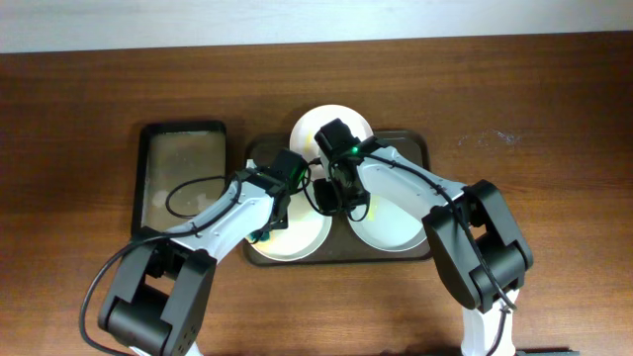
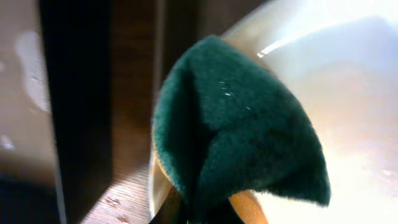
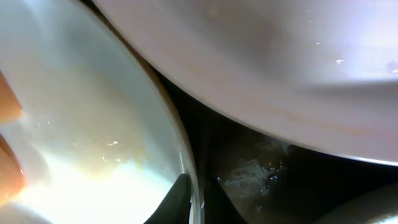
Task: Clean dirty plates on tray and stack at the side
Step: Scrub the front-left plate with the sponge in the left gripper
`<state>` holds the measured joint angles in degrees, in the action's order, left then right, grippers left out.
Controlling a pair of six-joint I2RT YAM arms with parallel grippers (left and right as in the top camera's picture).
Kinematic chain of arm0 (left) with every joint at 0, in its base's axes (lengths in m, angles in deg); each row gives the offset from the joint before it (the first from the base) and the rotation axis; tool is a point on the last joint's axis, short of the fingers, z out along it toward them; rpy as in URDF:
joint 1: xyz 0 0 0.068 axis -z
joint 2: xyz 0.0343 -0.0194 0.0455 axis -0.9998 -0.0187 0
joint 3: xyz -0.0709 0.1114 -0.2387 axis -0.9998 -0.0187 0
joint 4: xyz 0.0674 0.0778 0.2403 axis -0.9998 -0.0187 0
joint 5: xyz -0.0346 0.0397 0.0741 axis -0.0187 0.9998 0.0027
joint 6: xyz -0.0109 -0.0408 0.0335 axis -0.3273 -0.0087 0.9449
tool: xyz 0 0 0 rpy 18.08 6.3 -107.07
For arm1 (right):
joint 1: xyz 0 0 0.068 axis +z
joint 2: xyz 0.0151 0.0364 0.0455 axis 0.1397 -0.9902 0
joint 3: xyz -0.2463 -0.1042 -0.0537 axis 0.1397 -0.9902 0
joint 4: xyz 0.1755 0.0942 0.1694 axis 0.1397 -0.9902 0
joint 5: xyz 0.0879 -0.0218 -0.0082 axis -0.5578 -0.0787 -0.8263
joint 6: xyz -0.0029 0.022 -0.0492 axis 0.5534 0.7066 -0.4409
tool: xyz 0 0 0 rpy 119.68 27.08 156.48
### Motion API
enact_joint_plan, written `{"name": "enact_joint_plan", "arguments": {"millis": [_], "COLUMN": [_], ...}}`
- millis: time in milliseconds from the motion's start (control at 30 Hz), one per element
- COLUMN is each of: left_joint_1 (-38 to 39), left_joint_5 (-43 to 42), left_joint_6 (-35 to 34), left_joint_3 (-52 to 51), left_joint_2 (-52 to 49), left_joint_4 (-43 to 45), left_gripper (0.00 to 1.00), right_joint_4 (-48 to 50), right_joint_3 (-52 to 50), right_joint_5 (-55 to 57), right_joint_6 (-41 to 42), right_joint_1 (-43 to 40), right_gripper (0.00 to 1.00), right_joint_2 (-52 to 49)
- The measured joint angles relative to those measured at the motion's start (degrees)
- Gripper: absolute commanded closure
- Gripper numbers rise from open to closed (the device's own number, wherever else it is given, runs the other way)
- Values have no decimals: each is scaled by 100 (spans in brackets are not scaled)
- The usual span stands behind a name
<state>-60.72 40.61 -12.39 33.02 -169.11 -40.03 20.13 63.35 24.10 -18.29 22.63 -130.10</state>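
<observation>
green pad [image 2: 236, 124] clamped in left jaws over a plate [image 2: 348, 93] rim — right jaws' state unclear.

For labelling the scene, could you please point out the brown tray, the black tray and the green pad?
brown tray [image 1: 409, 144], overhead, bare far corner.
black tray [image 1: 183, 153], overhead, bare floor.
green pad [image 2: 242, 134], left wrist, middle.

The worktop [image 1: 79, 99] is brown wood. Two trays lie flat on it, side by side. The big brown tray [image 1: 415, 140] is in the middle. The smaller black tray [image 1: 188, 153] sits just beside it.
</observation>
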Motion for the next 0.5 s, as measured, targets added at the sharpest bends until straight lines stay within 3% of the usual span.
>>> {"name": "enact_joint_plan", "arguments": {"millis": [233, 500], "left_joint_1": [-24, -31], "left_joint_5": [129, -1287], "left_joint_6": [-50, -116], "left_joint_3": [669, 863], "left_joint_2": [-17, -22], "left_joint_4": [-33, 240], "left_gripper": [100, 100], "right_joint_4": [-2, 0], "right_joint_3": [0, 0], "right_joint_5": [2, 0], "right_joint_6": [-2, 0], "right_joint_1": [4, 4], "right_gripper": [90, 90], "right_joint_2": [0, 0]}}
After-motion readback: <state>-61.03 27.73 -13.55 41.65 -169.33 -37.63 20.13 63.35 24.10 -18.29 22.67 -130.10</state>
